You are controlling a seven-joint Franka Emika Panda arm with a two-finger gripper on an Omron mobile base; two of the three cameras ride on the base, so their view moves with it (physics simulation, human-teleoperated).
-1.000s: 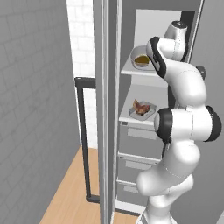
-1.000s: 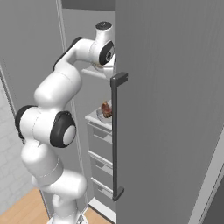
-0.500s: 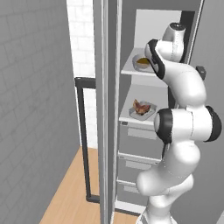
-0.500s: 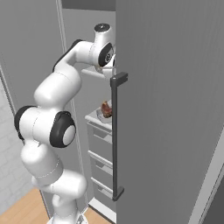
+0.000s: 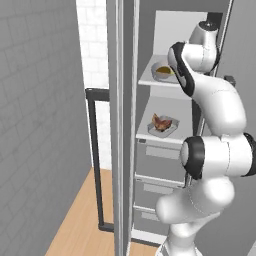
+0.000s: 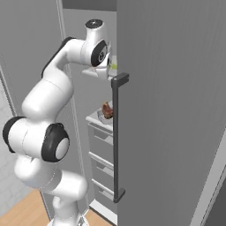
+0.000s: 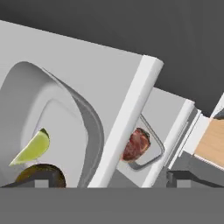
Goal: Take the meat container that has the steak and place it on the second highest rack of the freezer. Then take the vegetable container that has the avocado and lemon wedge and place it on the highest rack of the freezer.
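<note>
The vegetable container (image 7: 65, 118) with the lemon wedge (image 7: 31, 149) and avocado (image 7: 38, 174) sits on the highest rack (image 7: 105, 83), directly under my gripper (image 7: 109, 179). I judge the next move is back out of the freezer. The fingertips (image 7: 41, 181) stand wide apart, holding nothing. Below, the steak (image 7: 134, 144) lies in its tray on the second highest rack (image 7: 168, 113).

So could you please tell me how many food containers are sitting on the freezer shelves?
2: the vegetable container on the highest rack, the meat container on the second highest rack. The arm could hide others.
</note>
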